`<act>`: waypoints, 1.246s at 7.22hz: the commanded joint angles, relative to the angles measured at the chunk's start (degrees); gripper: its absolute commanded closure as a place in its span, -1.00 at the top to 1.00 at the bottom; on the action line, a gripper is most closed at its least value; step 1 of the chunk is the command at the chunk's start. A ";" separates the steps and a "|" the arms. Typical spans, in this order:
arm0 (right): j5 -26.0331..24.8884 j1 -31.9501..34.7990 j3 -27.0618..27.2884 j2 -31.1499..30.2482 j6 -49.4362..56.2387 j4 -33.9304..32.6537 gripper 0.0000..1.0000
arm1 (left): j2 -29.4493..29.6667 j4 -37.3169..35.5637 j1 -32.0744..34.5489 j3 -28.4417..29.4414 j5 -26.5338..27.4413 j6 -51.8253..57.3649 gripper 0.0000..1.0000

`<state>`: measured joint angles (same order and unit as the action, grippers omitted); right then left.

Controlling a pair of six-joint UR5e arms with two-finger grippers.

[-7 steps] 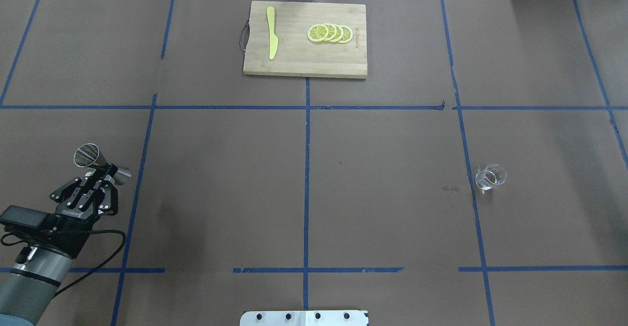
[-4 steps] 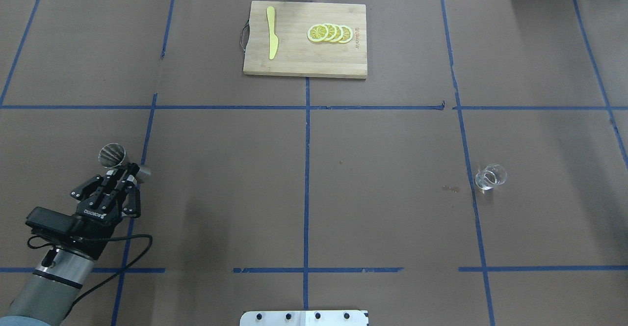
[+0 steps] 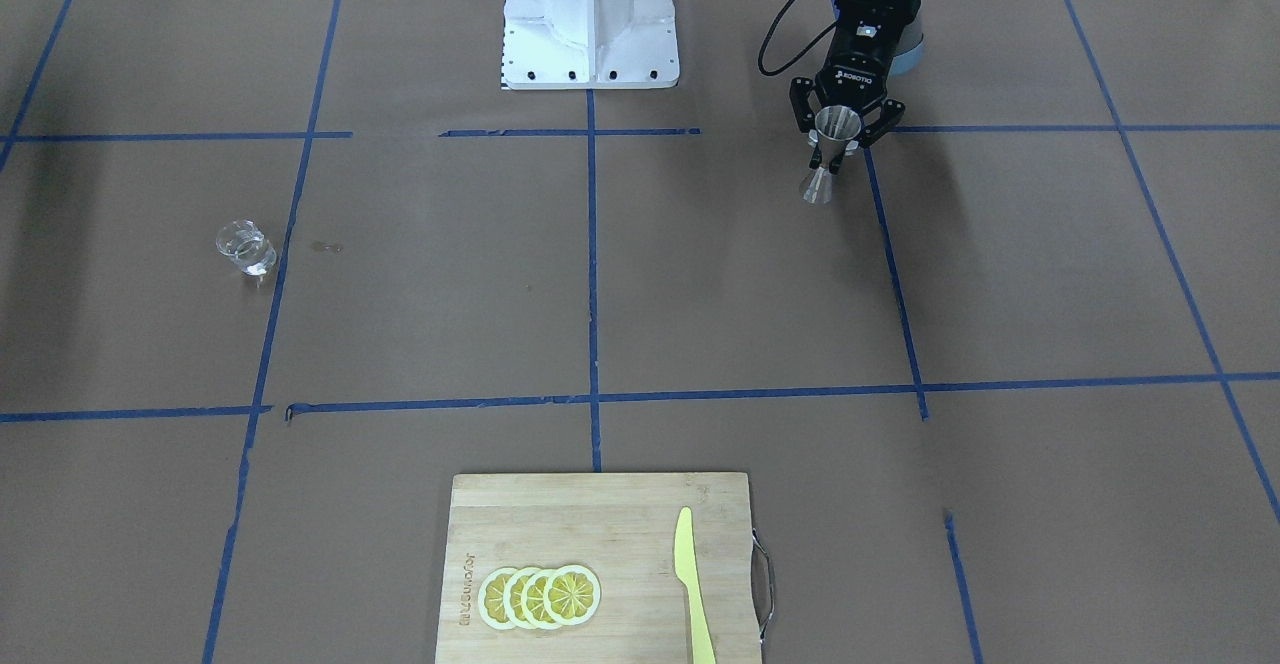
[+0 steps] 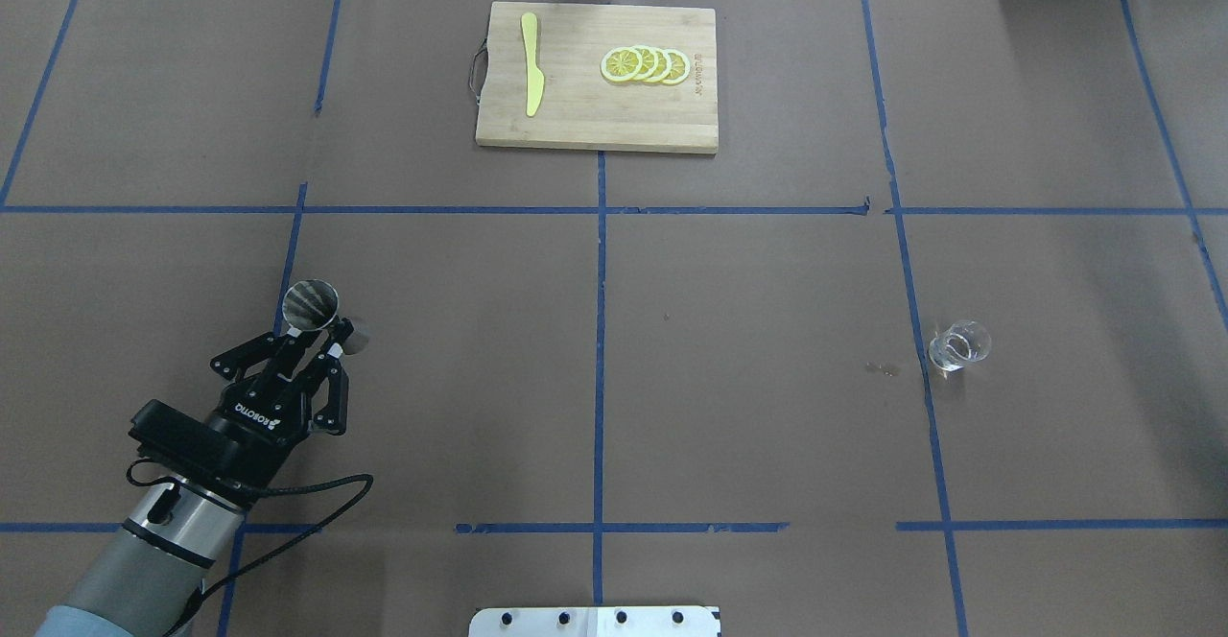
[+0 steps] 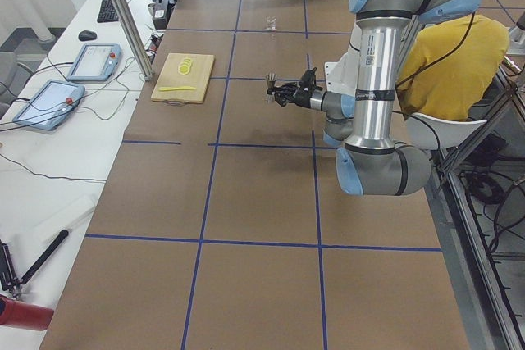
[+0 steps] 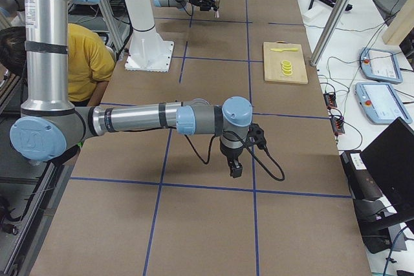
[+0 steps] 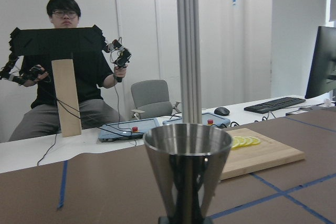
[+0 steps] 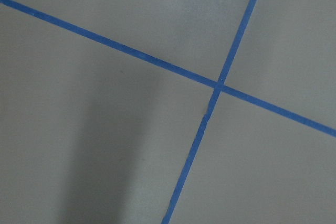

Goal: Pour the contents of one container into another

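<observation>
— Why is the jigger [image 4: 318, 312] held just above the counter [image 4: 748, 330]?
— The left jaws are clamped on its narrow waist, mouth up, likely so it can take the pour. The right jaws hang over bare brown paper; whether they are parted or closed, I can't tell.
— And the glass cup [image 4: 957, 346]?
— Standing alone, well apart on the robot's right. Farther off, a cutting board [image 4: 595, 129] carries lemon slices [image 4: 645, 65] and a yellow knife [image 4: 531, 63]. Beyond the counter are white desks and a seated person [image 7: 92, 85].

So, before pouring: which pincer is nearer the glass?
Right, likely: right pincer hangs over the table end by the glass; left pincer, holding the metal cup, is beyond the centre line.
</observation>
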<state>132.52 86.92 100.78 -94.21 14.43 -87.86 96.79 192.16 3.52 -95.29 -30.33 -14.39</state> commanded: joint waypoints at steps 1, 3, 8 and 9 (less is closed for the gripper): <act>0.28 -0.26 -0.67 -0.45 -0.28 5.33 1.00 | 1.90 4.06 2.27 -0.33 -11.09 0.68 -1.00; 2.03 -3.07 -0.06 -0.45 -2.72 8.92 1.00 | 2.17 2.96 2.37 1.06 -11.86 4.08 -1.00; 1.54 -15.52 4.94 -2.37 -39.12 28.13 1.00 | 12.09 -6.26 2.28 3.27 -13.79 10.97 -1.00; -6.49 -22.95 8.17 -4.81 -52.53 35.76 1.00 | 12.45 -6.36 2.28 3.27 -13.79 10.97 -1.00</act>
<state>133.23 71.35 105.75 -96.73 -23.14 -60.40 108.16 186.94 5.75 -92.07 -44.08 -3.48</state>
